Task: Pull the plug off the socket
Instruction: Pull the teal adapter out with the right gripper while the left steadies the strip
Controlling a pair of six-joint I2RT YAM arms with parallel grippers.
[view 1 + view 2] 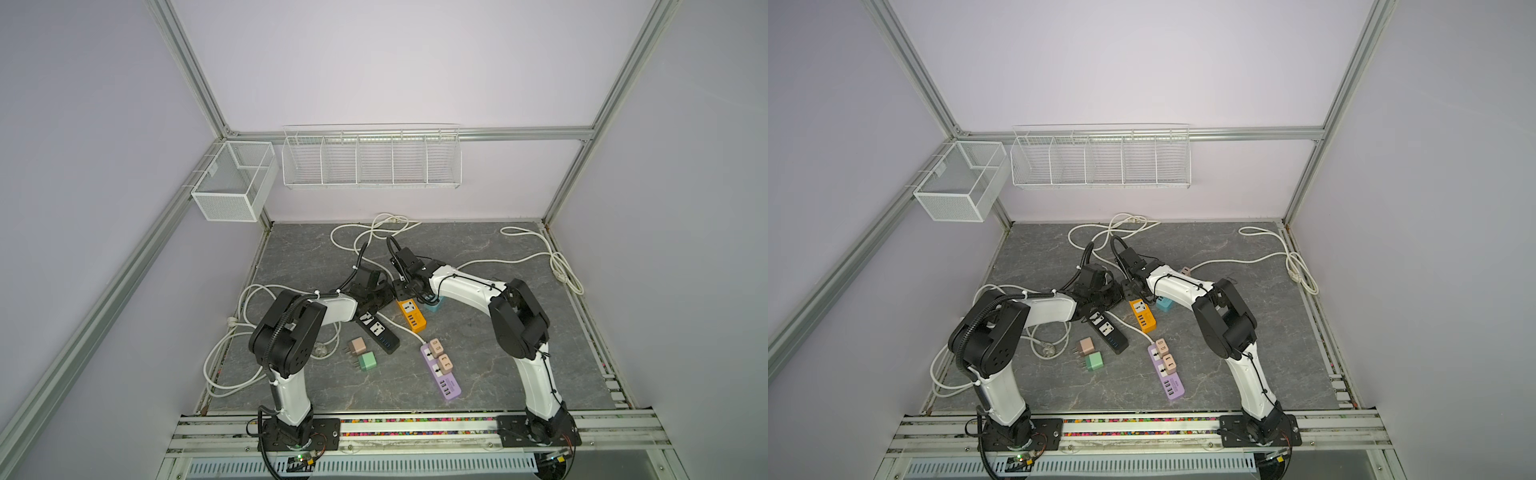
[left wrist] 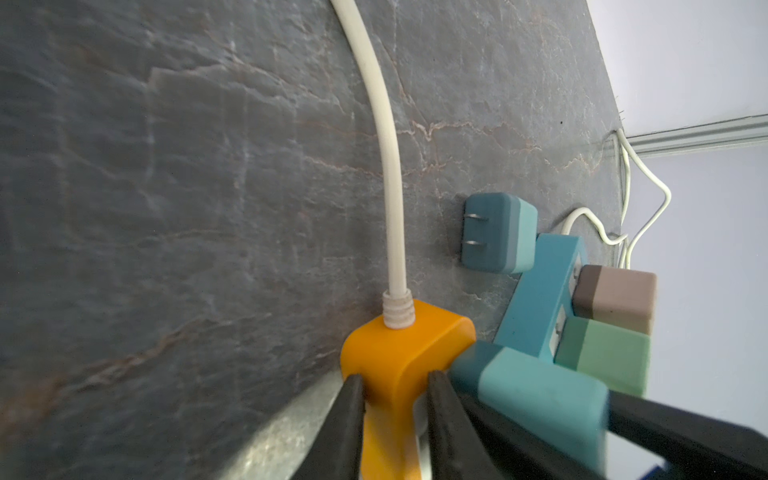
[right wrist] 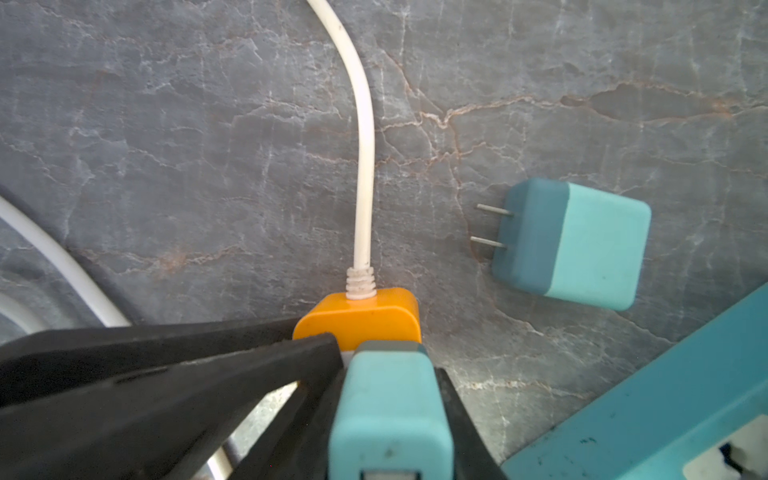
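Observation:
An orange power strip point(image 1: 412, 316) lies mid-table, its white cord point(image 3: 365, 166) leaving the far end. In the left wrist view my left gripper point(image 2: 395, 378) is shut on that far end point(image 2: 399, 349), one black finger point(image 2: 349, 415) on each side. A teal plug point(image 3: 390, 411) stands on the strip's face point(image 3: 357, 320) with its darker base against it. My right gripper point(image 3: 390, 374) is shut on the plug's sides. The prongs are hidden. In both top views the two grippers point(image 1: 386, 297) point(image 1: 1133, 286) meet over the strip's far end point(image 1: 1142, 316).
A loose teal plug point(image 3: 573, 245) lies just beyond. A blue strip point(image 2: 540, 299) carries a brown plug point(image 2: 615, 297) and a green one point(image 2: 602, 357). Nearer the front are a black strip point(image 1: 378, 332), a purple strip point(image 1: 442, 370), two loose plugs point(image 1: 357, 345) and white cords point(image 1: 557, 262).

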